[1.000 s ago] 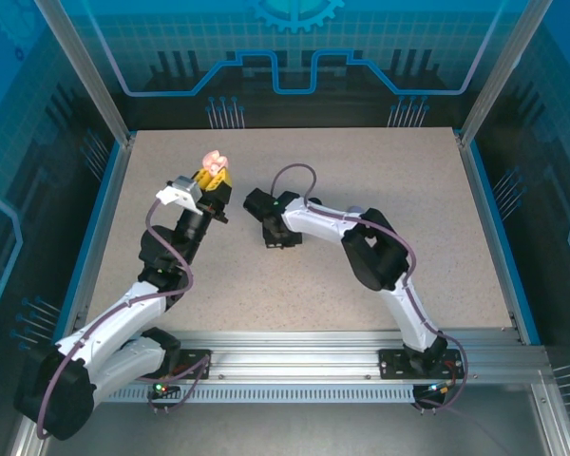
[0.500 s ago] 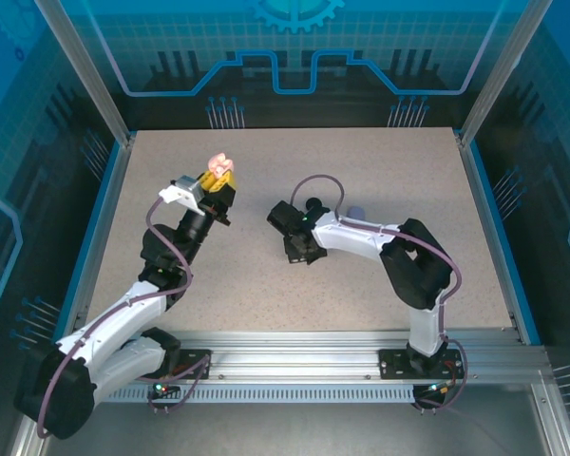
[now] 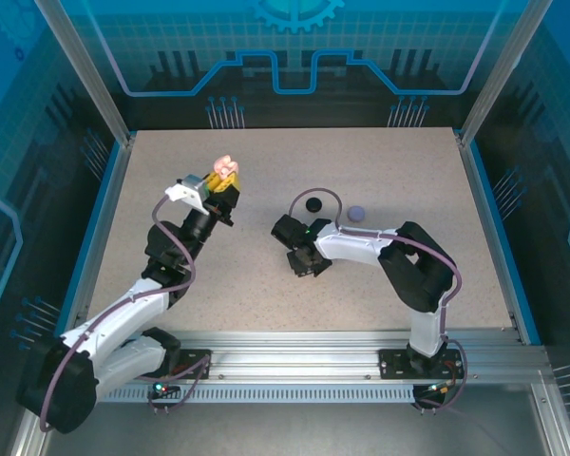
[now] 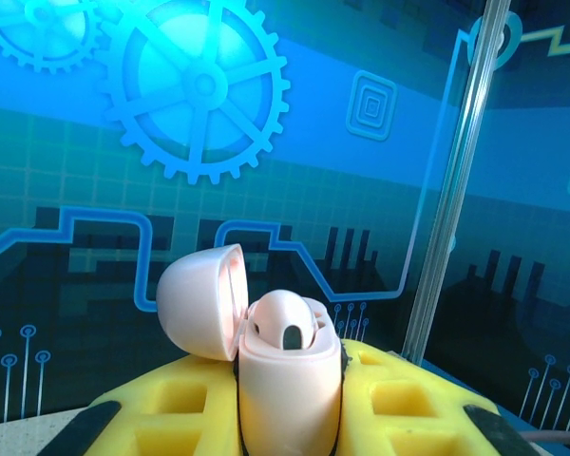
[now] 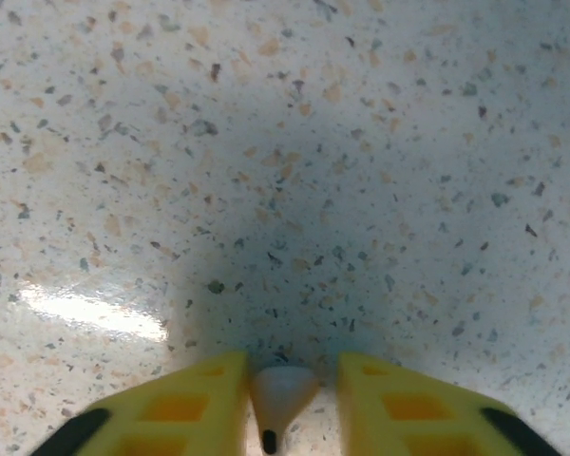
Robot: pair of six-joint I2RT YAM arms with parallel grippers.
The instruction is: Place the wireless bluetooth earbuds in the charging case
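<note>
Earbud feel: the pale earbud [image 5: 283,391] looks tiny, light, hard and smooth, so it could slip or flick away. It is best pinched softly across its fat end, with the thin stem left free.
Earbud place: between the yellow fingers of the right gripper [image 5: 290,385], low over the tabletop [image 5: 285,142].
Right gripper: a little way open. I cannot tell if it pinches the bud or the bud sits loose.
Left gripper: the left gripper [image 4: 290,418] is closed tight on the open pink case [image 4: 290,375] and holds it up in the air. The lid [image 4: 198,302] is tipped back, and a second earbud [image 4: 287,326] sits inside.
Changed: the right arm has pulled back from the case. A black round thing [image 3: 313,203] and a lavender round thing [image 3: 357,214] now show on the tabletop.
</note>
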